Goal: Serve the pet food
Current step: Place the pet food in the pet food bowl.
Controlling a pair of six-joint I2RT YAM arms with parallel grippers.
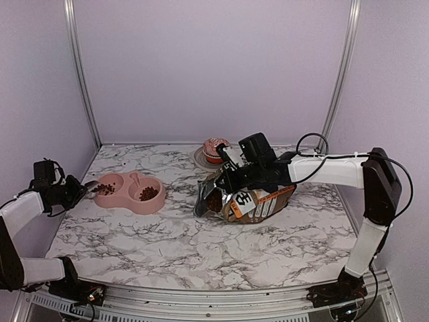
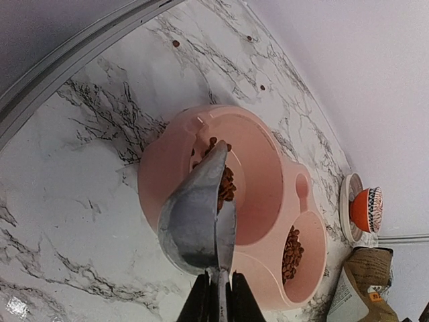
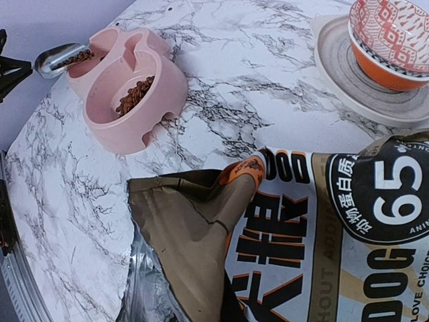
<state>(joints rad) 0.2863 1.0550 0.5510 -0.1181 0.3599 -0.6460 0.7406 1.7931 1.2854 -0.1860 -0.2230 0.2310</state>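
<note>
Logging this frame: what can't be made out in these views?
Right gripper: no fingers in right wrist view, too small in top view; grip on the pet food bag unclear.
Metal scoop: its underside hides how much kibble it holds, left wrist view.
Bag's inside: folded flap hides it, right wrist view.
Orange patterned bowl: contents cut off by right wrist frame edge, too small from top.

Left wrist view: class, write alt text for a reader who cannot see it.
A metal scoop, gripped by the left end effector, is tilted over one compartment of a pink double bowl, with brown kibble at its lip. The other compartment also holds kibble. The bowl sits on a marble table, and a bag shows at bottom right.
</note>
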